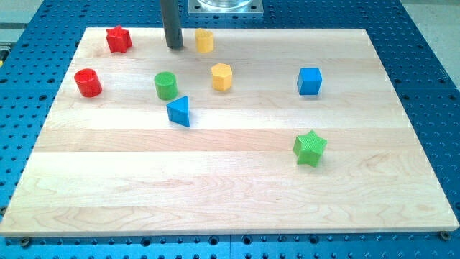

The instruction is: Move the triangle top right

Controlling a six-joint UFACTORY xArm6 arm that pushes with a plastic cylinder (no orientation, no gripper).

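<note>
The blue triangle (179, 111) lies on the wooden board (237, 194), left of centre. My tip (175, 47) stands near the board's top edge, well above the triangle and apart from it. It is just left of a yellow block (205, 41) and right of the red star (118, 39). A green cylinder (166, 85) sits between my tip and the triangle, just above the triangle.
A yellow hexagonal block (221, 77) lies right of the green cylinder. A red cylinder (88, 83) is at the left. A blue cube (310, 81) is at the right and a green star (310, 148) below it. A blue perforated table surrounds the board.
</note>
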